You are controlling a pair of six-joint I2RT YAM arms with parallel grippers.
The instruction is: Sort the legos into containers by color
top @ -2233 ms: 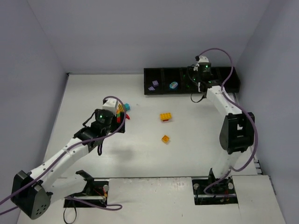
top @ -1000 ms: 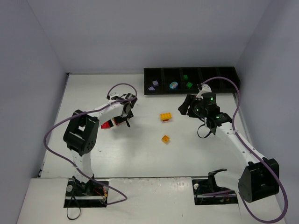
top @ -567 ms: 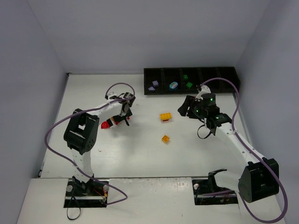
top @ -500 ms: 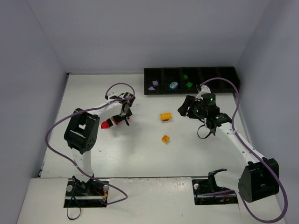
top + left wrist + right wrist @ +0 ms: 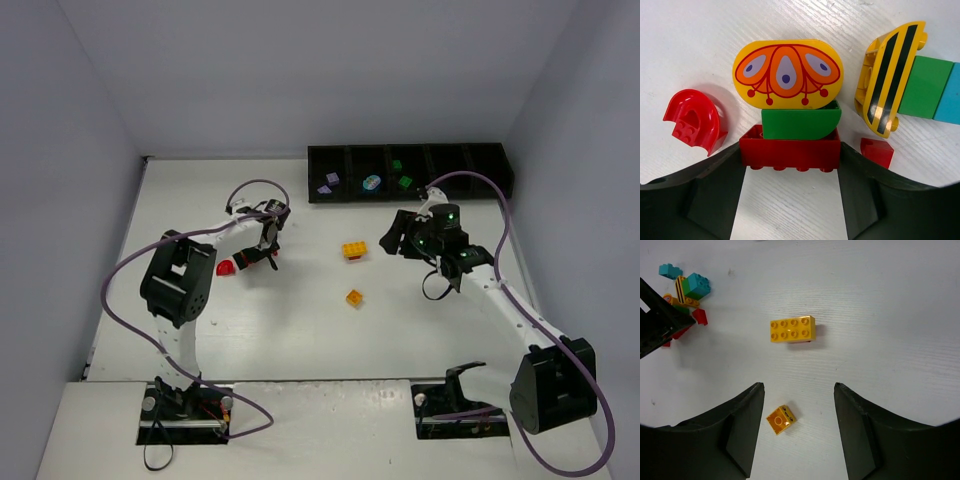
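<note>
My left gripper (image 5: 263, 252) (image 5: 790, 165) has its jaws against both ends of a red studded brick (image 5: 790, 152). A green rounded brick (image 5: 800, 123) and a yellow oval with an orange pattern (image 5: 787, 74) are stacked on it. Beside it lie a red arch (image 5: 692, 122) (image 5: 226, 267), a small red piece (image 5: 876, 151) and a yellow striped, green and teal cluster (image 5: 900, 82). My right gripper (image 5: 392, 238) (image 5: 798, 386) is open and empty above a small orange cube (image 5: 780, 419) (image 5: 354, 297). A yellow 2x4 brick (image 5: 792, 329) (image 5: 353, 250) lies beyond it.
The black divided tray (image 5: 440, 172) stands at the back right, holding lilac pieces (image 5: 328, 182), a teal round piece (image 5: 372, 183) and green bricks (image 5: 400, 172) in separate bins. Purple cables loop off both arms. The left arm's black fingers (image 5: 655, 320) show in the right wrist view.
Over the last second the left gripper has settled at the pile and the red arch has stayed in place. The right gripper has moved away from the tray.
</note>
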